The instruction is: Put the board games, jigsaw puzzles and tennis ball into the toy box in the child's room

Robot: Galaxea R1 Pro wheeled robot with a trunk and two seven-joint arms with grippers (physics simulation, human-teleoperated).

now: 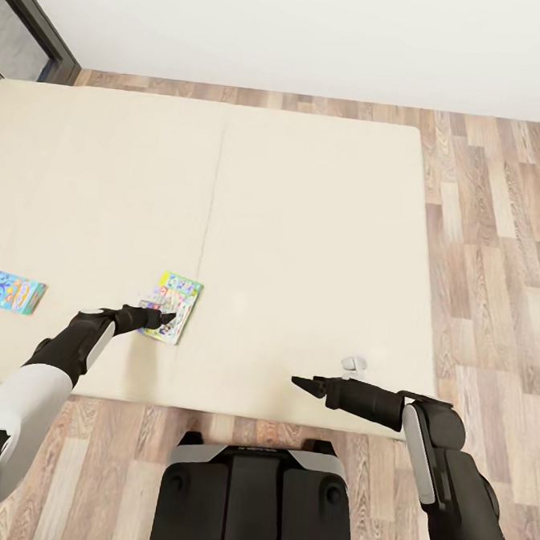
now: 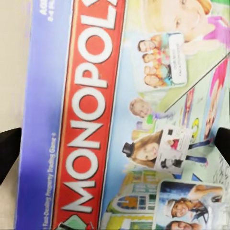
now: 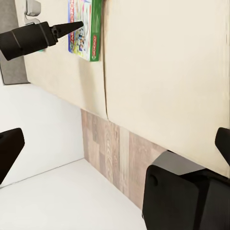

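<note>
Bed (image 1: 305,224): a wide cream mattress spans most of the head view, a seam running from 12 to 6 o'clock left of centre; wood floor (image 1: 498,238) lies beyond it at 3 o'clock.
Monopoly board game (image 1: 171,306): lies flat on the bed toward 8 o'clock of the head view, near the front edge.
Second board game (image 1: 14,292): a blue box flat on the bed at 9 o'clock, well apart from the first.
Left gripper (image 1: 163,319): reaches in from 8 o'clock, its tips over the near part of the Monopoly box.
Left fingers: the left wrist view shows them spread, dark tips (image 2: 8,148) at either side of the box; contact cannot be told.
Left wrist detail: the red Monopoly (image 2: 91,115) banner and pictured faces read clearly, which the head view blurs.
Right gripper (image 1: 306,384): held over the bed's front edge at 5 o'clock, pointing toward 9 o'clock.
Right fingers: the right wrist view shows them spread wide, holding nothing.
Right wrist detail: the box's green side (image 3: 96,28) and the left gripper (image 3: 67,28) beside it.
</note>
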